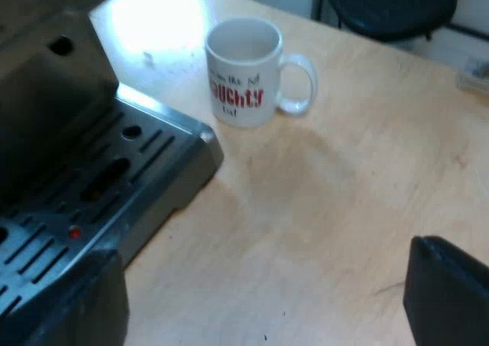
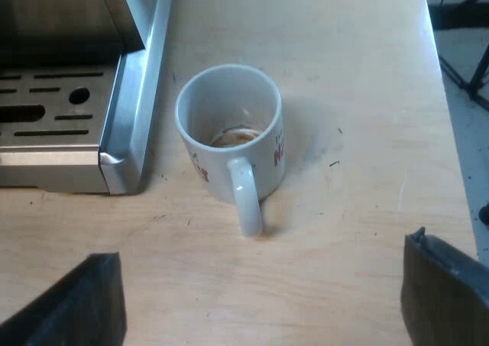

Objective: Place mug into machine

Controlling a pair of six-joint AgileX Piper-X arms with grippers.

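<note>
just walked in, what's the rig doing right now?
Nothing is gripped yet. The mug stands upright on the table, beside the machine's drip tray, not on it. The right gripper hovers open on the mug's handle side. The left gripper is open too, near the tray's corner, farther from the mug.

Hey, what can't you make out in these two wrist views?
- Mug print: blurred in the left wrist view, curved out of sight round the wall in the right wrist view.
- Brown ring inside the mug, right wrist view: liquid or stain, unclear.
- Espresso machine above its drip tray: cut off by both views' edges.
</note>
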